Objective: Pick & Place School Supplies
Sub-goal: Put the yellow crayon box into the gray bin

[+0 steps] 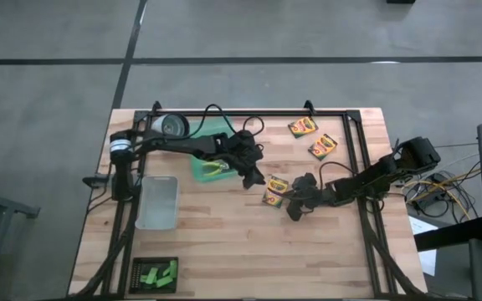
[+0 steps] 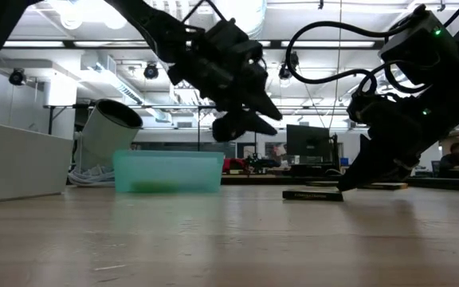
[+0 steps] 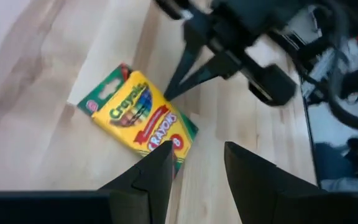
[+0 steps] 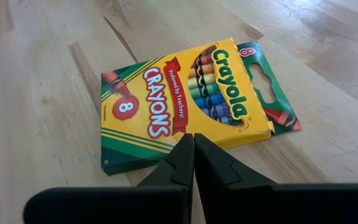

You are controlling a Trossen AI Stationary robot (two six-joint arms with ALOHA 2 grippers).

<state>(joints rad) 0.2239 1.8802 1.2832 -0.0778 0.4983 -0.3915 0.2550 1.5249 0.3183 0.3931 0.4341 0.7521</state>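
A yellow crayon box [image 1: 276, 191] lies flat on the table between my two grippers, face up in the left wrist view [image 3: 138, 118] and the right wrist view [image 4: 185, 99]. My right gripper [image 4: 194, 140] is shut, its tips at the box's near right side [image 1: 294, 209]. My left gripper [image 3: 197, 162] is open and hangs above the table just left of the box [image 1: 253, 178]. Two more crayon boxes [image 1: 303, 127] [image 1: 323, 146] lie flat near the far edge. Yellow-green pliers [image 1: 216, 169] lie in the teal tray [image 1: 201, 171]. Green blocks [image 1: 157, 273] sit in a dark tray. My right gripper has its shut fingertips against the crayon box's long side edge [image 4: 213, 135]. The fingers slant down from the table's right side, tips at the tabletop [image 2: 345, 185]. The box [image 2: 313, 194] lies flat on the table.
A clear plastic bin [image 1: 157, 201] stands left of centre, and a white cylinder [image 1: 172, 125] lies at the far left corner. A black frame rail [image 1: 249, 112] and cables run along the far edge. Bare wood lies near the front edge, right of the dark tray.
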